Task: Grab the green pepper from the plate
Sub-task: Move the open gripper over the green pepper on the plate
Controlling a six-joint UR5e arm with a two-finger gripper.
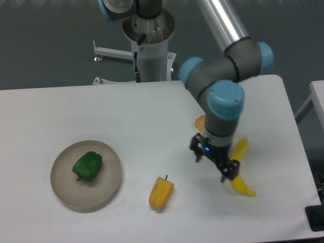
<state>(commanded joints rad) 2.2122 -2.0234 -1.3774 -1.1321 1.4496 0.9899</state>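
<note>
Green pepper (87, 166): glossy, smooth skin; plate (109, 188) under it matt beige-grey with faint concentric rings. Yellow pepper (161, 193) smooth with a dull sheen, banana (239, 167) matt yellow. Table (152, 116) smooth matt white; arm (223, 23) tube brushed bright metal, joint caps matt blue plastic; gripper (215, 166) black, matt.

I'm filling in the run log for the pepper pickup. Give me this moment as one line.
phase: before reach | gripper: open, empty, near banana | green pepper: on plate, untouched | yellow pepper: on table

Green pepper (87, 166) on plate (109, 188), fingers (223, 177) spread, well apart, beside banana (240, 167)
</note>
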